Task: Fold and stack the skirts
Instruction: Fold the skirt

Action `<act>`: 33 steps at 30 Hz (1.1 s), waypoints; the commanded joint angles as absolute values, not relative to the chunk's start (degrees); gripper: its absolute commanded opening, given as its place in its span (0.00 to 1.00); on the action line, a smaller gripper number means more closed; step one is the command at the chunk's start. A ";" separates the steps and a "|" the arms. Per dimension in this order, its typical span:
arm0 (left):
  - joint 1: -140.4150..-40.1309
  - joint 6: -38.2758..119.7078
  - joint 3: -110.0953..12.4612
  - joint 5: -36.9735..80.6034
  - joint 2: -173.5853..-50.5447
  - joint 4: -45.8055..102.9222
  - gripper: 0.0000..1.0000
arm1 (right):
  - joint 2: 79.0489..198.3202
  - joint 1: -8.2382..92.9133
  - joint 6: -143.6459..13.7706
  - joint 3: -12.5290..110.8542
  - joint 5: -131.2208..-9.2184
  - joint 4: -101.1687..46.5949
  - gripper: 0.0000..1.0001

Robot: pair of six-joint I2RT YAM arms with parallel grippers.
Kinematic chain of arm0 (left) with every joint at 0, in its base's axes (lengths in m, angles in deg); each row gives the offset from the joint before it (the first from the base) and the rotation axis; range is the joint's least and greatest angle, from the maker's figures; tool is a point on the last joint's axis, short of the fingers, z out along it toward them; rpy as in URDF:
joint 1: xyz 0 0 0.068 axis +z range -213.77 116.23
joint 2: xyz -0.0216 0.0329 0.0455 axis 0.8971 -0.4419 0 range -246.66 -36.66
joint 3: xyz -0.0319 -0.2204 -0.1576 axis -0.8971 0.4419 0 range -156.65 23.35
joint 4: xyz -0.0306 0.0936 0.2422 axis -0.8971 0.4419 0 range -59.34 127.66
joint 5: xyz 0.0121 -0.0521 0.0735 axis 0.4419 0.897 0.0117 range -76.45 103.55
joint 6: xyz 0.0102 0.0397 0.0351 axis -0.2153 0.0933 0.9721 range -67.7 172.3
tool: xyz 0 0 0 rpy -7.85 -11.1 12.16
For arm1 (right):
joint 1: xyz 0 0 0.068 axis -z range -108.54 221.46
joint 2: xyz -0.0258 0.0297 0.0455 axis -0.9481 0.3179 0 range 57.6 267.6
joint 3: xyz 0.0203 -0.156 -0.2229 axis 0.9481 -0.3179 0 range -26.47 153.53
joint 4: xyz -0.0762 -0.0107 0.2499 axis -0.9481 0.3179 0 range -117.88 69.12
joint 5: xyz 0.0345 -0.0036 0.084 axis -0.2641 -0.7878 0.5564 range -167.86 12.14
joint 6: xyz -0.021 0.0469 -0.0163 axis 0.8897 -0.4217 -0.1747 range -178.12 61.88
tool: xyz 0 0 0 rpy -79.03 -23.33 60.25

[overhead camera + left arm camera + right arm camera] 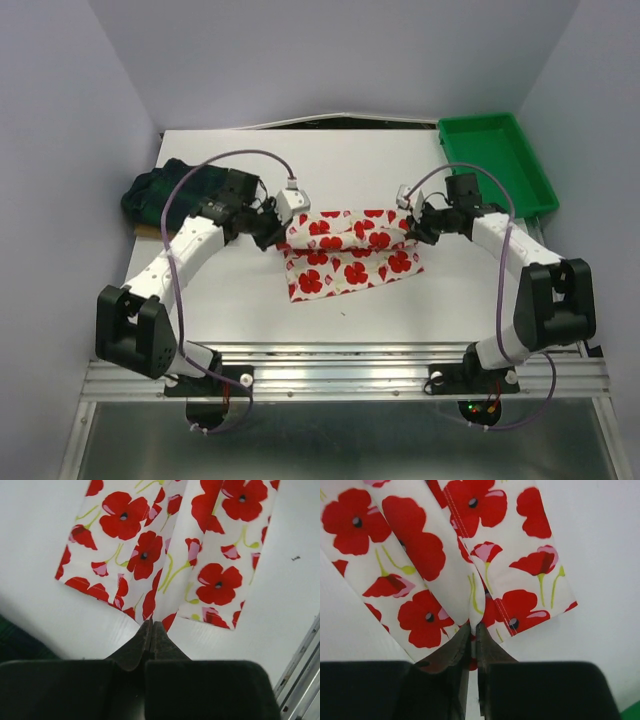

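Two tools on one garment: left tool (276,230) and right tool (414,226) are each pressed together on a pinch of the floral skirt (350,262), one at each side edge. Both wrist views show cloth running straight into the tips. It sits mid-surface (350,320) between the arms. The far half looks raised into a roll between the tools, and the near half lies flat. I read this as mid-fold on the first garment, fold not yet laid. The next move wants both tools travelling together toward the near hem at matched height so the doubled edge lands square, then letting go. Uneven travel would likely skew it. Plaid skirt (160,195) is bunched at the far-left corner, well apart and not held. Green tray (495,160) is far right, not involved.
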State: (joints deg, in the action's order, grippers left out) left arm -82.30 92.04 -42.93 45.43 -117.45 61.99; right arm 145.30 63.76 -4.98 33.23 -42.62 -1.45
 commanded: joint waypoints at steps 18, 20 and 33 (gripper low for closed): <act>-96.56 85.26 -34.21 39.40 -116.88 57.21 0.59 | 144.57 64.43 -15.14 40.66 -42.53 4.63 0.78; -96.56 83.16 -34.83 38.52 -118.65 56.16 0.55 | 149.51 64.43 -16.37 46.90 -43.14 8.92 0.71; -95.94 79.54 -40.72 30.79 -137.63 54.22 0.44 | 165.97 59.86 -16.73 49.91 -56.76 6.92 0.65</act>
State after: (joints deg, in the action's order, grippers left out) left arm -96.66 80.13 -37.27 33.43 -135.11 54.13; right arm 166.09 61.01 -17.76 51.35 -51.53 6.73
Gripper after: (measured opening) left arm 0.460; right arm 0.655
